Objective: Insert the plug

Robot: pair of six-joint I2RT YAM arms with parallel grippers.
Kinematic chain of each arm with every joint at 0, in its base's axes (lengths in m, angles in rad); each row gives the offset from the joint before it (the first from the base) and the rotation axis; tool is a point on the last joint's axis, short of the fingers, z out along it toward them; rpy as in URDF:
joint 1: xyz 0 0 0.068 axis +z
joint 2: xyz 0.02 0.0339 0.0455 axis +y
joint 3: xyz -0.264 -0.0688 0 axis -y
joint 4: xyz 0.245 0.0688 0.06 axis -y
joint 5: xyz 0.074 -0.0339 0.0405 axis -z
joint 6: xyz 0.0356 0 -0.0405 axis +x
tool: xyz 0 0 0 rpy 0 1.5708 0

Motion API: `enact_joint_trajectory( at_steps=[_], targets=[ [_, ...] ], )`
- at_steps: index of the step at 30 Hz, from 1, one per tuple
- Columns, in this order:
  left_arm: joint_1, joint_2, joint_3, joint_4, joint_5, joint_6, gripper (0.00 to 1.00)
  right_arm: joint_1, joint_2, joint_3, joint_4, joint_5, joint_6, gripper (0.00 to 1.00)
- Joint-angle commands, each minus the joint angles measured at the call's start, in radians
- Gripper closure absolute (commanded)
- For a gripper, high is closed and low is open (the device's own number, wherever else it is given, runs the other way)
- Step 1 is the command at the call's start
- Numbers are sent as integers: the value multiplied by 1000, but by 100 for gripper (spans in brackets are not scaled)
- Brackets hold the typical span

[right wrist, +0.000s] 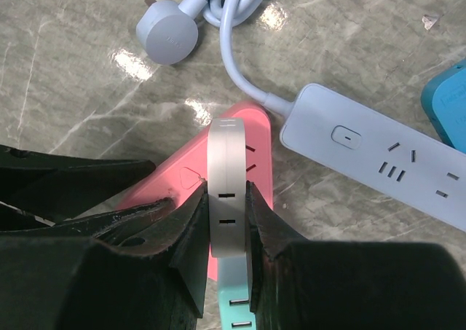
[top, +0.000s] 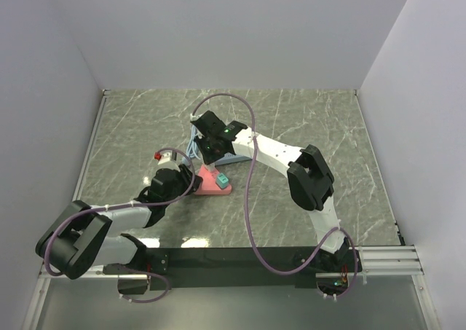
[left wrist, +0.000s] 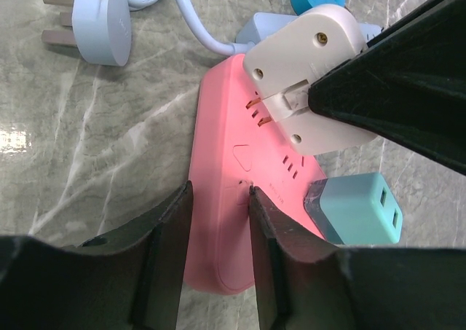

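Note:
A pink power strip lies on the marble table. A teal adapter sits in its near end. My right gripper is shut on the flat sides of a white plug and holds it tilted over the strip's far end. The plug's two copper prongs touch the strip's face at a socket; how deep they go is hidden. My left gripper stands partly open at the strip's near end, with one finger at the strip's left edge and the other over its top.
A pale blue power strip lies beside the pink one, with its coiled cable and round plug behind. A blue block sits at the right. A small red piece sits on top of my left gripper's wrist. White walls enclose the table.

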Motion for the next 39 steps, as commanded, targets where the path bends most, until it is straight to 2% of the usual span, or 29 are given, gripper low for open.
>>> enact_joint_trajectory(
  at_steps=[1, 39],
  targets=[
    [-6, 25, 14, -38, 45, 4, 59, 29, 82, -52, -93, -10, 5, 100],
    [-6, 28, 22, -47, 34, 13, 60, 46, 102, -100, -56, -48, 23, 100]
  ],
)
